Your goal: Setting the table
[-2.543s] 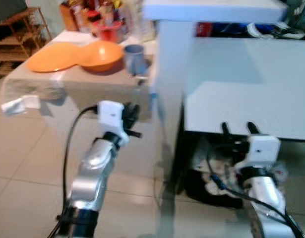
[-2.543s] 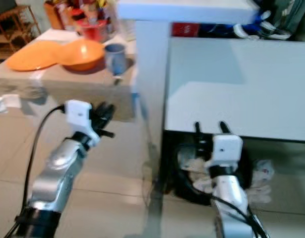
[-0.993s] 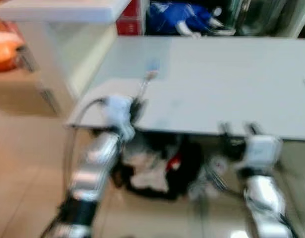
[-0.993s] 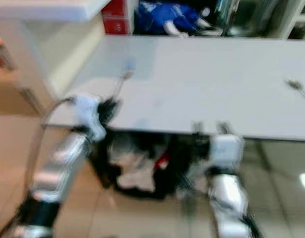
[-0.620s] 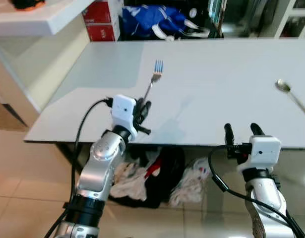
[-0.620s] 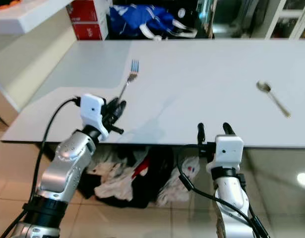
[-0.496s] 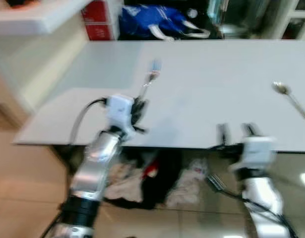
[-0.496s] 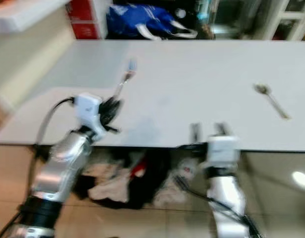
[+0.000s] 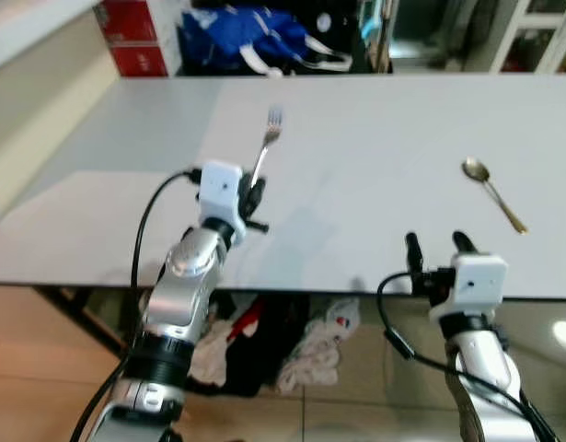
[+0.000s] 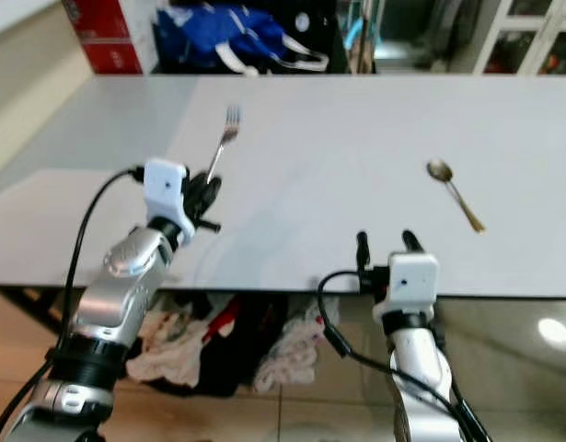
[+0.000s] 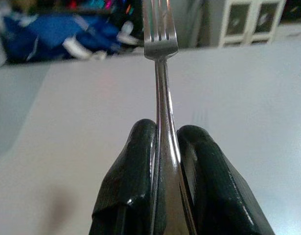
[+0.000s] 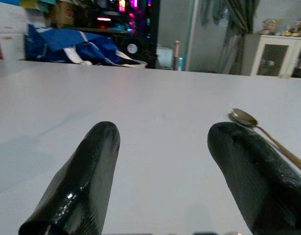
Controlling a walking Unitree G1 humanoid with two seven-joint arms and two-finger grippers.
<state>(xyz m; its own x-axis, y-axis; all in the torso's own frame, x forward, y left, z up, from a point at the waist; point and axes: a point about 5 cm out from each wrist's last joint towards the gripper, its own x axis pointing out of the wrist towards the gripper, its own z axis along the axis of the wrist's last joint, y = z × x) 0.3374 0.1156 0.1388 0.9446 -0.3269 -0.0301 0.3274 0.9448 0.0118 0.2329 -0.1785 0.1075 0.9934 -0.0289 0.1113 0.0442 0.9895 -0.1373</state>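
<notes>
The wide white surface [image 9: 375, 166] stretches ahead. Over its near left part, the left gripper [image 9: 253, 197] has its fingers clamped on a fork [image 9: 265, 148], tines pointing away. The right gripper [image 9: 439, 246] hangs at the near edge, fingers apart. A spoon [image 9: 491, 192] lies beyond it.

Big white table [image 9: 375, 138] takes up most of the shot, w/ tan tile floor [image 9: 43, 368] below it & a pile of crumpled clothes [image 9: 264, 345] under the near edge. Behind the far edge: blue bag w/ white straps [image 9: 232, 41], red box [image 9: 126, 37] next to it, dark doorway w/ curtains [image 12: 238, 19], and a white glass-door cabinet [image 12: 277, 54] far back.
</notes>
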